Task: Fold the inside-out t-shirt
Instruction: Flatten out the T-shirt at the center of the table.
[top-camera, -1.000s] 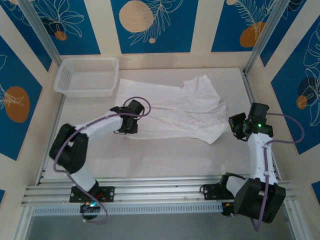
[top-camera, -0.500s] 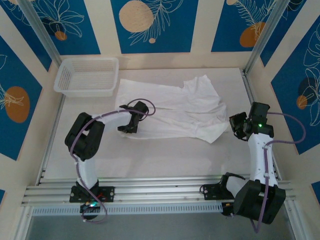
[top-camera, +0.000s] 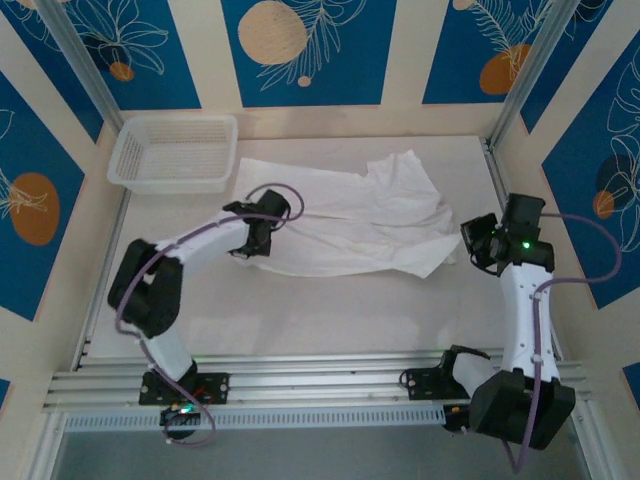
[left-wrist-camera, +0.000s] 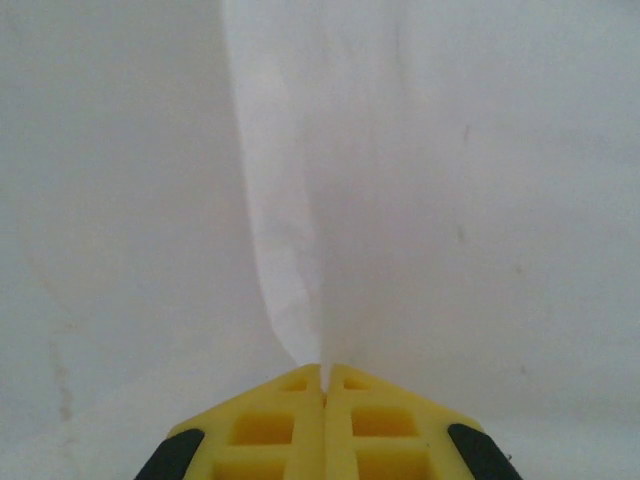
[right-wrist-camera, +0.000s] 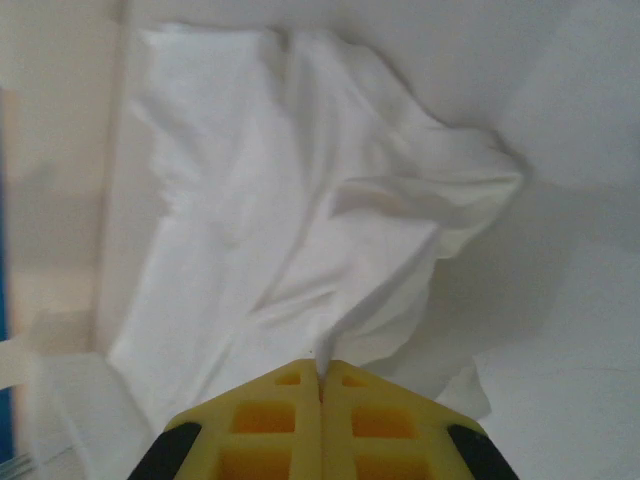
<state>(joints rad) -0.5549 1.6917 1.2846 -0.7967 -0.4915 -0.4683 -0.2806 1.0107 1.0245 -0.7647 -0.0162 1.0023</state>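
Since a second ago the left gripper (top-camera: 246, 250) has closed and its arm has swung back toward the left, while the right gripper (top-camera: 473, 250) has edged slightly away from the bases with the shirt's (top-camera: 350, 225) corner.

That shirt lies spread across the far half of the table (top-camera: 300, 310), its left end just beside the basket (top-camera: 170, 183) and its right end near the right gripper. It is plain white, thin and soft, lying mostly flat on the left. On the right it is rumpled, with a raised flap at the far edge and loose folds toward the near corner.

In the left wrist view the yellow pads (left-wrist-camera: 265, 428) are pressed together on a narrow, creased ridge of the shirt (left-wrist-camera: 285, 230) that rises from between them. In the right wrist view the right gripper (right-wrist-camera: 322, 368) is likewise clamped on the shirt (right-wrist-camera: 300, 220), whose cloth fans out from the pinch in soft, rounded wrinkles.

The pads are blocky, with square recesses. The basket is rigid white mesh, rectangular with rounded corners, and stands at the table's far left corner. The table is smooth and pale.
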